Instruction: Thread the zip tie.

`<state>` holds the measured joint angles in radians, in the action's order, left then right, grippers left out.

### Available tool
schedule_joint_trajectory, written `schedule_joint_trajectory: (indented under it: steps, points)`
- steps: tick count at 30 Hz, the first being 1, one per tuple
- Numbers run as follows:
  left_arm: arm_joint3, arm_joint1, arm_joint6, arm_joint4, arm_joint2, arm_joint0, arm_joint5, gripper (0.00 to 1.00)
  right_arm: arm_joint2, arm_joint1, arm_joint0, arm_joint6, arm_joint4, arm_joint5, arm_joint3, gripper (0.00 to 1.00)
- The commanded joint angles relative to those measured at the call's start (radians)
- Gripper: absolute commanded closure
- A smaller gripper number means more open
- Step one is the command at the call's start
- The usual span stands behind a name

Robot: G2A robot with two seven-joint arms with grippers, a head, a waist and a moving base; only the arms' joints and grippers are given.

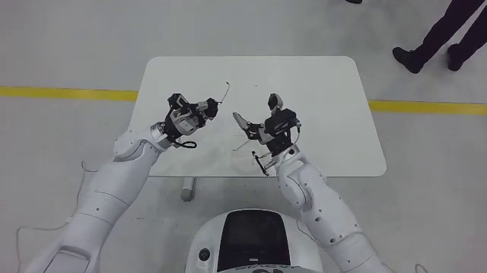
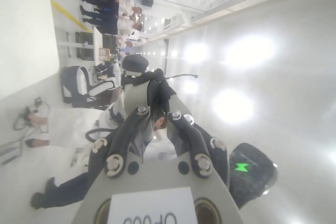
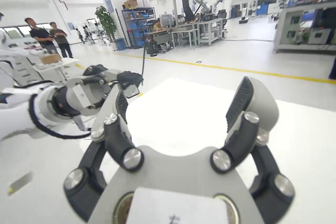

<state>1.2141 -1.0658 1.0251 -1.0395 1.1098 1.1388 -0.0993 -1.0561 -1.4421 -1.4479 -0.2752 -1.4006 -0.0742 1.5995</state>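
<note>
My left hand (image 1: 211, 108) is clenching the zip tie (image 1: 225, 92) above the desk (image 1: 327, 90); my right hand (image 1: 256, 111) is hanging released just beside it.

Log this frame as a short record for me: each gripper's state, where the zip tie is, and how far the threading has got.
left gripper: shut on the zip tie, raised over the table
zip tie: one end pinched, the rest sticking out free past the fingertips
right gripper: open, empty, facing the left gripper with a gap between it and the tie
table: white, under both arms
threading: not yet done; no loop formed
</note>
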Motion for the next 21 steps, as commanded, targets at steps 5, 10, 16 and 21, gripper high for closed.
schedule_joint_trajectory:
  steps: [5,10,16,21]
  points:
    - [-0.007,0.002,0.022,-0.043,0.015,-0.007,0.079,1.00,0.006,0.006,0.000,-0.053,-0.152,0.052,-0.015,0.00]
    - [-0.007,0.002,0.022,-0.043,0.015,-0.007,0.079,1.00,0.006,0.006,0.000,-0.053,-0.152,0.052,-0.015,0.00]
    - [-0.023,-0.006,-0.003,-0.234,0.026,-0.001,0.282,1.00,0.056,0.035,0.045,-0.084,-0.169,0.116,-0.056,0.00]
    - [-0.035,-0.010,0.019,-0.326,0.022,-0.004,0.429,1.00,0.146,0.074,0.094,-0.139,-0.169,0.213,-0.106,0.00]
